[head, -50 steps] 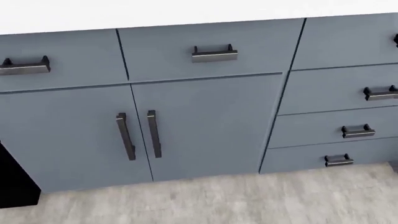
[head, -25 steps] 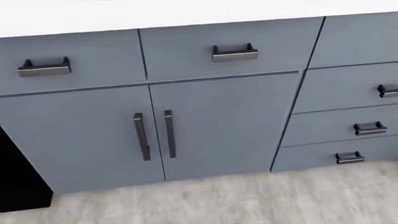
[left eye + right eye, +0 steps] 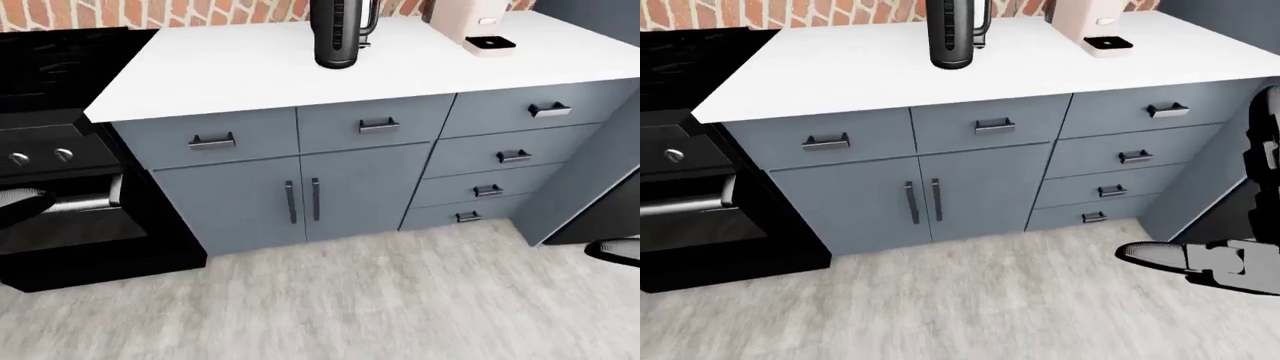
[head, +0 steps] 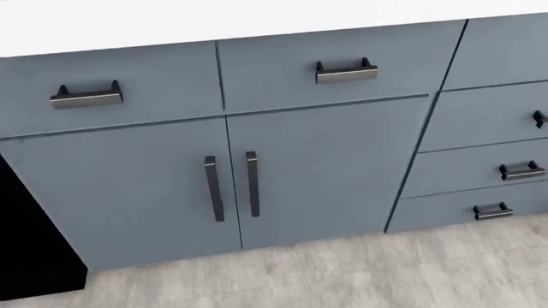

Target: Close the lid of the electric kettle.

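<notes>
Step in hand: you're on the approach, not yet at the lid; nothing is touching the tall black cylindrical electric kettle (image 3: 343,31).

Kettle: it stands upright on the white slab-topped table (image 3: 250,71), at about twelve o'clock in the left-eye view, near the brick wall (image 3: 120,13). Its top is cut off by the frame, so you cannot tell from here how far the lid stands open.

Neighbour: a pale pink box-shaped appliance (image 3: 468,21) sits at about one o'clock, just beside the kettle but apart from it.

Left of the table: the black oven range (image 3: 60,150) fills nine o'clock.

Head view: grey-blue cabinet doors and drawers with dark bar handles (image 4: 231,186), the white top, part of the black oven and pale wood-look floor (image 4: 360,276); the kettle is out of that picture.

Left hand: a grey rounded part (image 3: 20,206) shows at nine o'clock in the left-eye view; too little shows to say whether its fingers are apart or together.

Right hand: the grey and black right hand (image 3: 1205,262) hangs low at four o'clock in the right-eye view, well apart from the kettle; its fingers appear extended, yet I cannot tell their state for sure.

Next move calls for: step closer to the table, lift your gaze until the kettle's top shows, then raise a hand above the lid and press down.
</notes>
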Motion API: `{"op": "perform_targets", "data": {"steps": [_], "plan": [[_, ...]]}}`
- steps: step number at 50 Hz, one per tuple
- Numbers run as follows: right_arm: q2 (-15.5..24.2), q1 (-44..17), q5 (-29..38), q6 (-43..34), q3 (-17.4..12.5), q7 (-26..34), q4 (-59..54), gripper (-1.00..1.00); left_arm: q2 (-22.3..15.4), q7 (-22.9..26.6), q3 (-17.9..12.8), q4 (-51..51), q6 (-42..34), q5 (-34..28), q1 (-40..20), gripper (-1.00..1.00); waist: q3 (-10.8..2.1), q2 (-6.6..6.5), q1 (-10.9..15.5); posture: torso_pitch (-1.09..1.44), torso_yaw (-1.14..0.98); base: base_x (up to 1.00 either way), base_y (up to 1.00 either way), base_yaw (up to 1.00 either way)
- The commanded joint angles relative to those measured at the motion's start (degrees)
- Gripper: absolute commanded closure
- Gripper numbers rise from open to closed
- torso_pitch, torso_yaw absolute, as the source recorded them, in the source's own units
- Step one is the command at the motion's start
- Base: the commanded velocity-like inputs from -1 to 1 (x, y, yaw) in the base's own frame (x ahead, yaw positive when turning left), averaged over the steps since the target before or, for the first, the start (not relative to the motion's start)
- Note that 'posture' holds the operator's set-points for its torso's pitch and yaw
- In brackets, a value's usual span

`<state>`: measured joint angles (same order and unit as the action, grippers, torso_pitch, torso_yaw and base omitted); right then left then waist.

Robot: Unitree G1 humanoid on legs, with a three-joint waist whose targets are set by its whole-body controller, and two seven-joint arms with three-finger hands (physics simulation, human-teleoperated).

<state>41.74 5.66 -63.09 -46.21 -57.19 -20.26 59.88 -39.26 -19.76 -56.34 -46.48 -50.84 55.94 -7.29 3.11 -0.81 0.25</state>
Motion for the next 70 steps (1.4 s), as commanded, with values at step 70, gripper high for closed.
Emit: {"op": "perform_targets", "data": {"steps": [70], "plan": [[-0.67,-3.24,-2.87,-1.78,-1.97,-3.1,0.12,-1.0,1.85,2.91,1.95,-1.91,1.28,-4.57,-1.82,-1.0,0.54,4.11,0.09,0.0,0.0,0.13,0.04,0.0]]}}
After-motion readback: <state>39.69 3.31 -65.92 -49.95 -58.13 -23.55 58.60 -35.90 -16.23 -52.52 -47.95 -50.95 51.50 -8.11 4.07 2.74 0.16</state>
